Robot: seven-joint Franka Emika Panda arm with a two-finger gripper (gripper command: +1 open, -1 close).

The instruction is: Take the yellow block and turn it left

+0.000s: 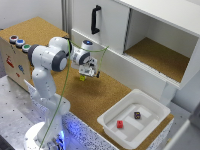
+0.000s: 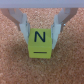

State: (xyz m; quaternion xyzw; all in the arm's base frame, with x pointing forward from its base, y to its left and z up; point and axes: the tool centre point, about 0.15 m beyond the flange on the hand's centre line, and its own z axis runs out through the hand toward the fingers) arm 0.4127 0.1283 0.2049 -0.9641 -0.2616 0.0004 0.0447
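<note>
The yellow block [image 2: 41, 48] is a small yellow-green cube with a dark "N" on the face toward the wrist camera. It sits between my two fingers, which press against its two sides. My gripper [image 2: 41, 41] is shut on it, at or just above the cork surface. In the exterior view the gripper [image 1: 89, 73] points down over the cork counter [image 1: 95, 95], with the yellow block [image 1: 82, 78] at its tips. I cannot tell whether the block is lifted off the cork.
A white tray [image 1: 112, 125] at the exterior view's right holds a small red block [image 1: 120, 124] and a small dark block [image 1: 137, 115]. A white cabinet with a black handle [image 1: 95, 20] and an open cork-floored compartment [image 1: 157, 57] stands behind. A button box [image 1: 17, 42] is at the left.
</note>
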